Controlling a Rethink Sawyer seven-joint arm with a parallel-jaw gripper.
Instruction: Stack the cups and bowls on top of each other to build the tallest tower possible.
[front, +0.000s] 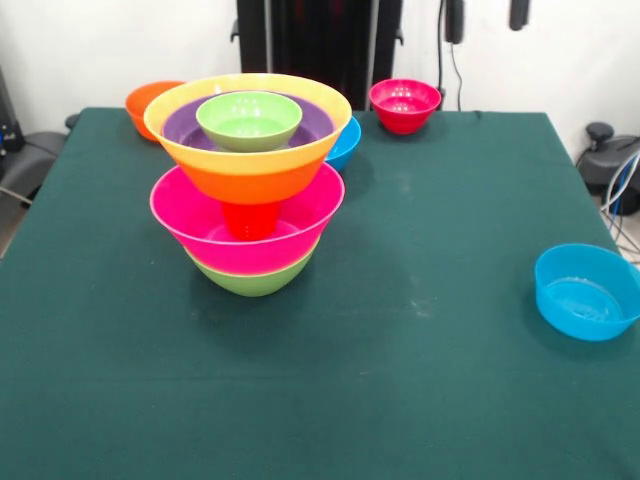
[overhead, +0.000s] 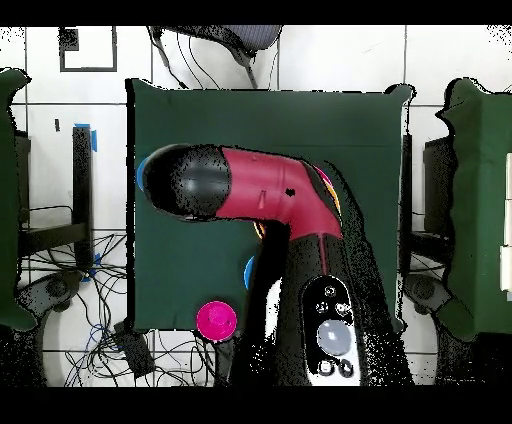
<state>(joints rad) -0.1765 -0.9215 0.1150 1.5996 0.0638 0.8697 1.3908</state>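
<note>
The tower (front: 250, 190) stands left of the table's middle. A green bowl (front: 252, 280) is lowest, with a large pink bowl (front: 205, 225) in it. A red cup (front: 250, 220) stands upside down in the pink bowl. It carries a large orange bowl (front: 250, 170), with a purple bowl (front: 180, 125) and a small green bowl (front: 249, 120) nested inside. My gripper (front: 487, 15) shows only as two dark fingertips (front: 455, 20) at the top edge. They are apart with nothing between them, far from the tower. In the overhead view my arm (overhead: 240, 185) hides the tower.
Loose on the green cloth are a small orange bowl (front: 148, 100) at the far left, a blue bowl (front: 347, 142) behind the tower, a small red bowl (front: 404, 105) at the far middle, also seen from overhead (overhead: 216, 319), and a blue bowl (front: 587, 292) at the right edge.
</note>
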